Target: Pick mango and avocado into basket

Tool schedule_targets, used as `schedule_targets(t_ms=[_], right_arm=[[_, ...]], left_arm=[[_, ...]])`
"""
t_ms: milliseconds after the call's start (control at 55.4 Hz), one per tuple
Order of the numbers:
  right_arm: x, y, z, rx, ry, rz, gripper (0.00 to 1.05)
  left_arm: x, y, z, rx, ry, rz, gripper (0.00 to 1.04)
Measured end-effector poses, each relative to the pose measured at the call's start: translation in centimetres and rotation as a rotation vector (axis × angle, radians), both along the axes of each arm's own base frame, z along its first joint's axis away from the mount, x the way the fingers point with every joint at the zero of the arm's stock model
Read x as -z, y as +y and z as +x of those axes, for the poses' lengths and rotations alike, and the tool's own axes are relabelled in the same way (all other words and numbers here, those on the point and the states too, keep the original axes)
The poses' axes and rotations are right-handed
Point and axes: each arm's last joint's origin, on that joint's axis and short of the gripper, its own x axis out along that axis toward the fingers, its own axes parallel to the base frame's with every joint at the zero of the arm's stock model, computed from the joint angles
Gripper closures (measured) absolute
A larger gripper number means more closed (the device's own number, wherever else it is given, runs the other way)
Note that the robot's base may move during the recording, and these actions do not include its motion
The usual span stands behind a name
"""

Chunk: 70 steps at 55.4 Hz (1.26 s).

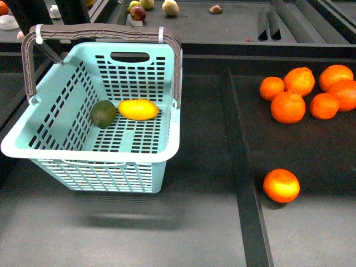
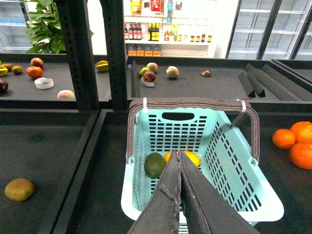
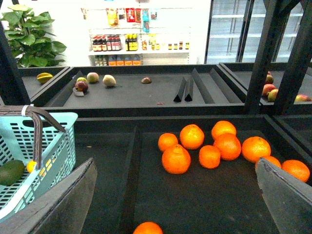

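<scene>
A light teal plastic shopping basket point(image 1: 139, 157) with slotted grid sides and a brown-grey swing handle point(image 1: 105, 33) tied with white zip ties sits on the dark shelf surface point(image 1: 200, 222), left of a raised black divider point(image 1: 239, 167). Inside it, on the slotted floor toward the far wall, lie a smooth bright yellow-orange mango point(image 1: 138, 109) and, touching it on its left, a dull olive-green egg-shaped avocado point(image 1: 103, 113). The handle stands up over the far rim.

To the right of the divider, a cluster of round oranges point(image 1: 300, 92) rests at the far right of the shelf, and a single orange point(image 1: 281, 185) lies alone nearer, just beside the divider.

In the left wrist view, the left gripper point(image 2: 180, 195) hangs above the near side of the basket with its two dark fingers pressed together and nothing between them; the avocado point(image 2: 155, 165) and part of the mango point(image 2: 191, 158) show past the fingertips. A brownish-green fruit point(image 2: 19, 189) lies alone in the compartment left of the basket.

In the right wrist view, the right gripper point(image 3: 178, 200) has its fingers spread wide apart and holds nothing; it faces the orange cluster point(image 3: 209, 146), with the basket point(image 3: 44, 161) off to its left.

On the far shelf lie a few assorted fruits point(image 1: 150, 8).
</scene>
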Motion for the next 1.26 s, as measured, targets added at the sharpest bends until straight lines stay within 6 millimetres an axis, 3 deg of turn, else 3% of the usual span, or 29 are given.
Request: schedule_targets(t_ms=[271,1154,1172,1262], right_arm=[[0.0,0.0,0.0,0.000,0.000,0.000,0.08],[0.0,0.0,0.0,0.000,0.000,0.000,0.08],[0.0,0.0,0.0,0.000,0.000,0.000,0.08],[0.0,0.0,0.0,0.000,0.000,0.000,0.08]], left_arm=[[0.3,0.0,-1.3,0.000,0.007,0.000,1.02],[0.3,0.0,-1.3,0.000,0.005,0.000,1.02],[0.3,0.0,-1.3,0.000,0.005,-0.001,1.01],[0.3,0.0,-1.3,0.000,0.005,0.000,0.80]])
